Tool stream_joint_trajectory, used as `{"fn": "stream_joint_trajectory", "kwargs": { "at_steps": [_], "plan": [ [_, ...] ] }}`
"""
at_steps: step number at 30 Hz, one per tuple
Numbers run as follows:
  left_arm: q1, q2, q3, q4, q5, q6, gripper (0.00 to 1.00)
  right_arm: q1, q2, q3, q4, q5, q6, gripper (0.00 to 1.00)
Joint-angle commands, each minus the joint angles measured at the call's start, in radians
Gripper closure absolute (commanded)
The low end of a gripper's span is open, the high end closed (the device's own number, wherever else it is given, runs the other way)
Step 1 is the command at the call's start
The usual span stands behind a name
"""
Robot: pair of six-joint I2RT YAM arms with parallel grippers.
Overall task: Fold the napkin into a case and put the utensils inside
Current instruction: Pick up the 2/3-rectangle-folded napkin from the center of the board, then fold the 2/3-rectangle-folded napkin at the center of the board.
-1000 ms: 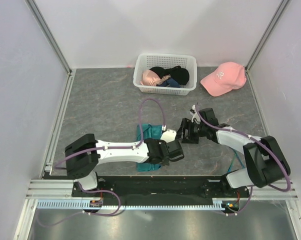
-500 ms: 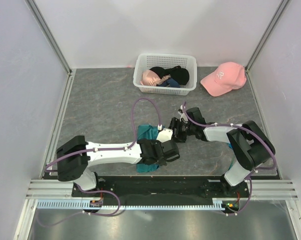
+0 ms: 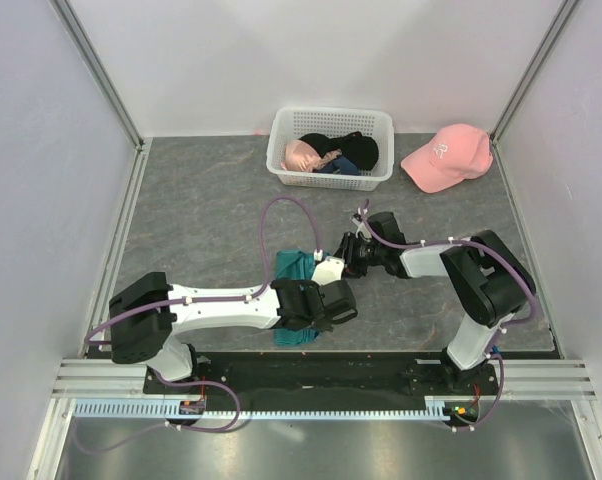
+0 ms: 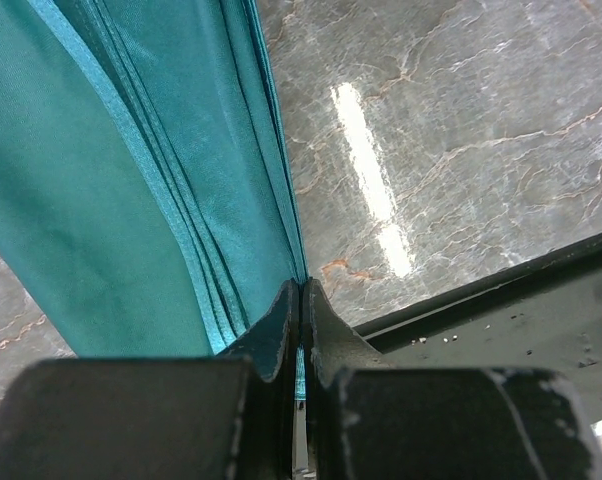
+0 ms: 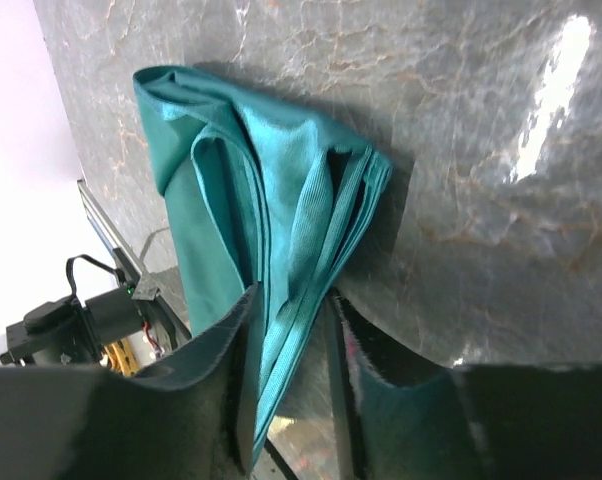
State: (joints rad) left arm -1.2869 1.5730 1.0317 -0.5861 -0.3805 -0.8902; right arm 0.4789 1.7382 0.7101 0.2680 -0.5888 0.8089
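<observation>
The teal-green napkin [image 3: 294, 266] lies folded into a narrow, many-layered strip on the table [image 3: 201, 220], running lengthwise away from the near edge. Its far end is bunched, with the layers fanning apart.

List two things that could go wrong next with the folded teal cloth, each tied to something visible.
1. The left gripper pinches only the thin edge of the napkin; a tug could slip it free or peel off a single layer.
2. The right gripper has its fingers either side of just some loose layers at the bunched end; gripping and pulling those might drag the fold open.
</observation>
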Motion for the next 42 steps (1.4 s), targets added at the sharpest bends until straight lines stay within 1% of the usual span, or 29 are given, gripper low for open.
{"fn": "stream_joint_trajectory", "kwargs": {
  "at_steps": [1,2,3,5,8,9,11,15,20,21,25,29,30,35,42],
  "plan": [
    [-0.005,-0.041,-0.013,0.054,0.006,-0.041,0.98,0.001,0.033,0.042,0.06,-0.016,0.001,0.65],
    [-0.006,-0.039,-0.013,0.057,0.008,-0.039,0.98,0.001,0.035,0.045,0.06,-0.013,-0.004,0.66],
    [-0.006,-0.039,-0.013,0.06,0.009,-0.038,0.98,0.001,0.038,0.046,0.06,-0.008,-0.005,0.7],
    [-0.006,-0.039,-0.013,0.069,0.012,-0.036,0.98,0.001,0.047,0.055,0.053,-0.002,-0.014,0.72],
    [-0.006,-0.042,-0.013,0.077,0.017,-0.038,0.98,-0.008,0.05,0.071,0.025,0.017,-0.039,0.79],
    [-0.006,-0.042,-0.016,0.084,0.018,-0.038,0.98,-0.011,0.047,0.078,-0.004,0.023,-0.062,0.83],
    [-0.005,-0.041,-0.018,0.101,0.031,-0.033,0.98,-0.02,0.026,0.091,-0.051,0.059,-0.1,0.86],
    [-0.005,-0.004,0.014,0.149,0.055,-0.012,0.98,-0.039,-0.008,0.124,-0.199,0.107,-0.197,0.97],
    [-0.005,0.045,0.057,0.203,0.092,0.007,0.98,-0.062,-0.08,0.135,-0.332,0.188,-0.304,0.98],
    [-0.002,0.051,0.056,0.216,0.097,0.01,0.98,-0.062,-0.091,0.141,-0.372,0.216,-0.315,0.98],
    [-0.002,0.042,0.025,0.267,0.097,-0.004,0.98,-0.062,-0.13,0.167,-0.449,0.242,-0.353,1.0],
    [-0.002,-0.031,-0.094,0.356,0.097,-0.047,0.98,-0.043,-0.138,0.187,-0.47,0.253,-0.344,1.0],
    [-0.003,-0.047,-0.148,0.37,0.097,-0.064,0.98,-0.037,-0.135,0.201,-0.472,0.253,-0.33,1.0],
    [-0.002,-0.145,-0.307,0.486,0.092,-0.09,0.98,0.023,-0.086,0.27,-0.486,0.274,-0.263,1.0],
    [-0.002,-0.249,-0.412,0.531,0.068,-0.127,0.98,0.099,-0.051,0.334,-0.5,0.323,-0.192,1.0]
  ]
}}
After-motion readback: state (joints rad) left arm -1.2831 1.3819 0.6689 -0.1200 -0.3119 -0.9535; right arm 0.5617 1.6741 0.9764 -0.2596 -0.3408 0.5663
